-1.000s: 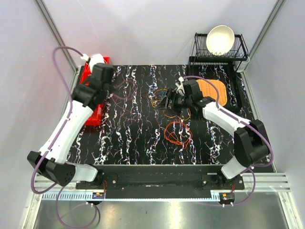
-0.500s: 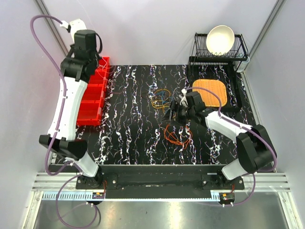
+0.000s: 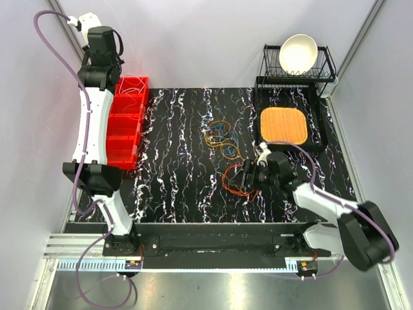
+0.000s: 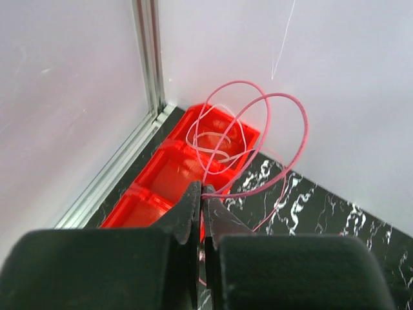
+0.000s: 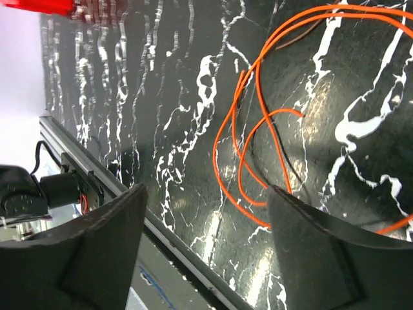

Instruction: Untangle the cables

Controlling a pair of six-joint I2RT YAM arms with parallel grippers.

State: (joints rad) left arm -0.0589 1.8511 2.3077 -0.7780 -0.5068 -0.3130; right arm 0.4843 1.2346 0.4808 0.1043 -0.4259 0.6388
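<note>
I see pale grey walls (image 3: 213, 39) closing the cell in on three sides, with aluminium posts (image 4: 147, 58) in the back corners. The table (image 3: 181, 187) is black with white marble veins, evenly lit. Red bins (image 3: 129, 139) line its left edge. A black dish rack (image 3: 327, 70) holding a white bowl (image 3: 298, 53) stands back right, with an orange woven mat (image 3: 282, 124) in front of it.

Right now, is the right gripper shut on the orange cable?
No, the right gripper has its fingers wide apart above the orange cable, which lies loose on the table.
</note>
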